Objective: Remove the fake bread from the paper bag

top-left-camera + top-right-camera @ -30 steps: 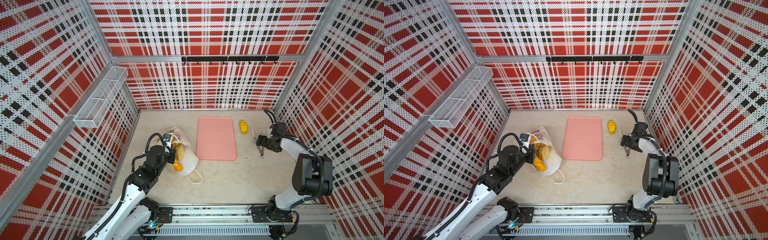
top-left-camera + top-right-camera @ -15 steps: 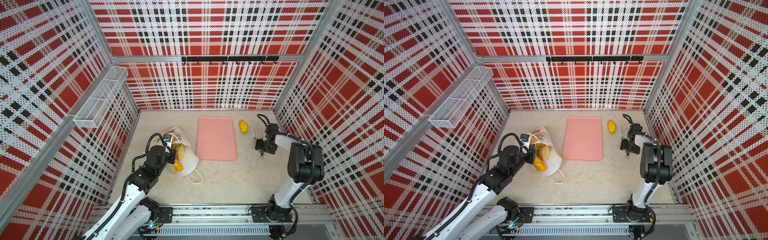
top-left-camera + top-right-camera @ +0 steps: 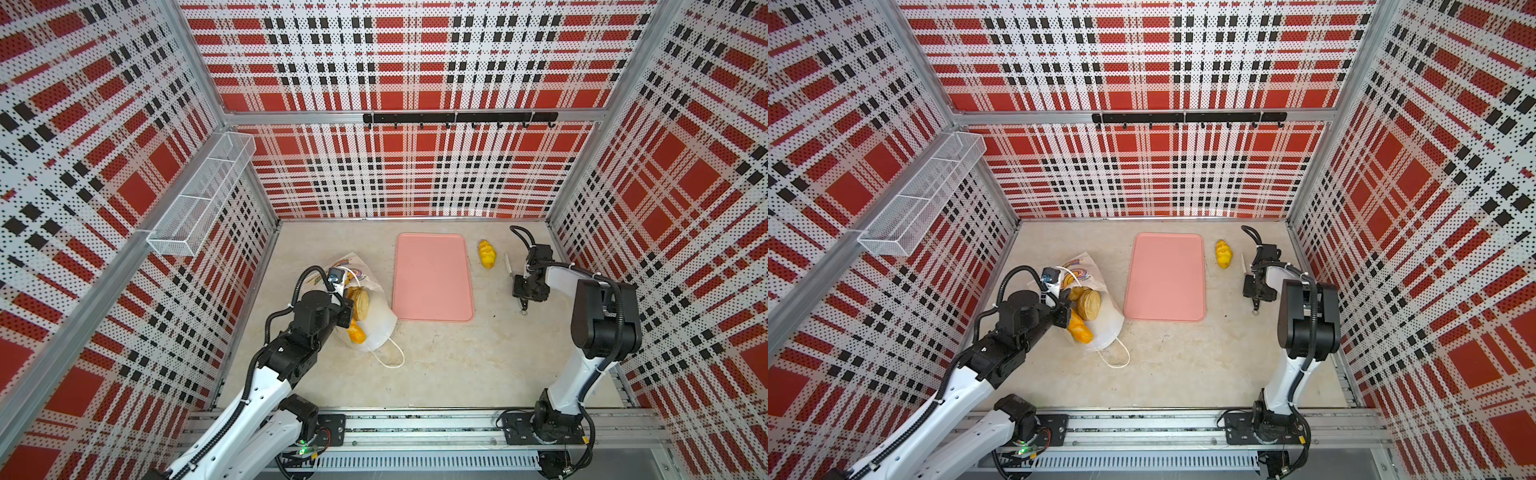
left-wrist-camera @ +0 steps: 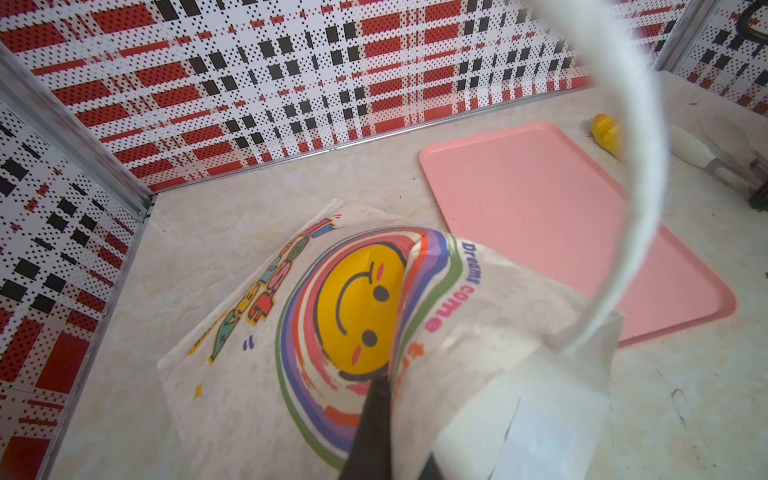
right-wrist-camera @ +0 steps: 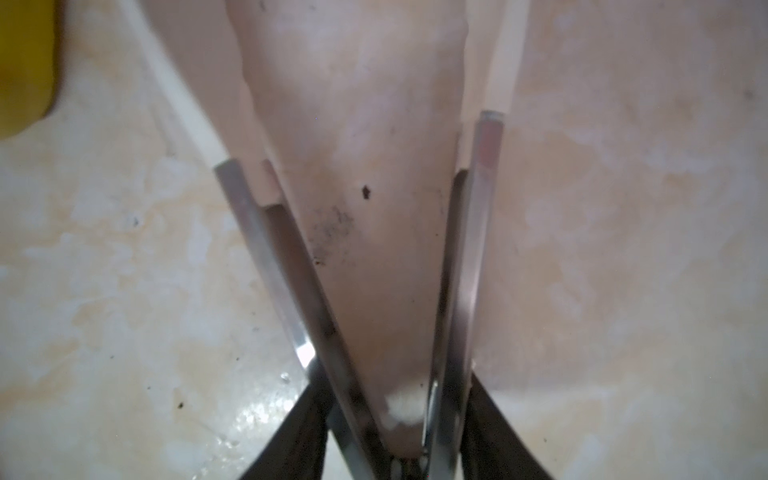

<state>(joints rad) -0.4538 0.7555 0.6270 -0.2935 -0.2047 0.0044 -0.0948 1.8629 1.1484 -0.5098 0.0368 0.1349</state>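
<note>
Swinging inward since a second ago, the right arm's elbow now sits nearer the middle. The right gripper (image 3: pixel 524 297) has narrowed onto the white-tipped metal tongs (image 3: pixel 507 265), its black fingers (image 5: pixel 490 428) pressing both steel arms near the hinge, at 3 o'clock of the flat pink tray (image 3: pixel 432 276). The left gripper (image 3: pixel 345 312) stays clenched on the rim of the white paper bag (image 3: pixel 376 328). The bag lies on its side at 9 o'clock of the tray, with golden toy breads (image 3: pixel 360 302) in its mouth. One yellow braided toy bread (image 3: pixel 487 254) lies at 2 o'clock.
</note>
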